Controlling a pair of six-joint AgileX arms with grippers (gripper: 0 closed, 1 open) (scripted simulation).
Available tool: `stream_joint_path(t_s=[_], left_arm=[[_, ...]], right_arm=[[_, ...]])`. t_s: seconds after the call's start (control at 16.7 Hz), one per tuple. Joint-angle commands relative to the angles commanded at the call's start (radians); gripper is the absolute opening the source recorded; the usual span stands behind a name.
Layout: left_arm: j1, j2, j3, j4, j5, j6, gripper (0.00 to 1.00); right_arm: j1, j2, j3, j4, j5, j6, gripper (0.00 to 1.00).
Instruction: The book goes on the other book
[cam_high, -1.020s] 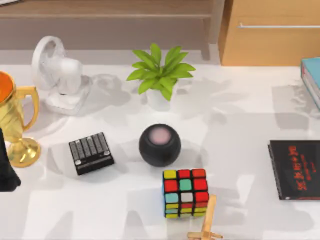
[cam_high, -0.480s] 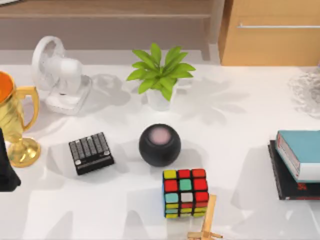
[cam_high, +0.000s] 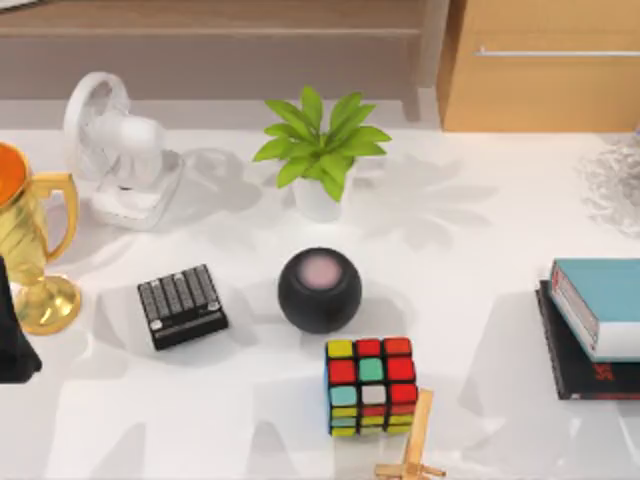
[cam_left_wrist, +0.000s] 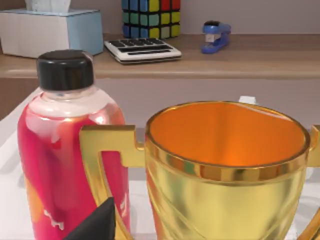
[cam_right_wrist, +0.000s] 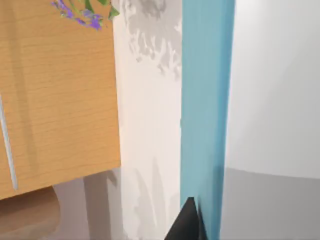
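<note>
My right gripper's dark fingertip (cam_right_wrist: 186, 220) sits right against the teal cover of the book (cam_high: 607, 305), but whether the fingers are clenched on it or released I cannot tell. My left gripper's dark fingertip (cam_left_wrist: 97, 222) pokes in low in front of the pink bottle (cam_left_wrist: 67, 150) and the gold trophy cup (cam_left_wrist: 225, 165); cannot tell its finger state either. From above, the book lies flat on the other book (cam_high: 575, 365) at the table's right edge, teal cover up, white page edges facing left, the black cover with red lettering sticking out underneath on the near and left sides. My left arm (cam_high: 12, 335) is parked at the table's left edge just beside the trophy. Mid table: black round speaker (cam_high: 319, 290), Rubik's cube (cam_high: 370, 385) just in front of it, small black keypad (cam_high: 182, 305) to the left, potted plant (cam_high: 320, 150) and white fan (cam_high: 118, 150) further back, wooden piece (cam_high: 415, 445) touching the cube's near right corner
</note>
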Motion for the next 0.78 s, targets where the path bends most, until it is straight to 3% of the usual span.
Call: stream_joint_path(t_s=[0.36,0.78], left_arm=[[0.000,0.000,0.000,0.000,0.000,0.000,1.00],[0.000,0.000,0.000,0.000,0.000,0.000,1.00]], right_arm=[[-0.004,0.027,-0.002,0.029,-0.004,-0.003,0.00],[-0.004,0.027,-0.002,0.029,-0.004,-0.003,0.53]])
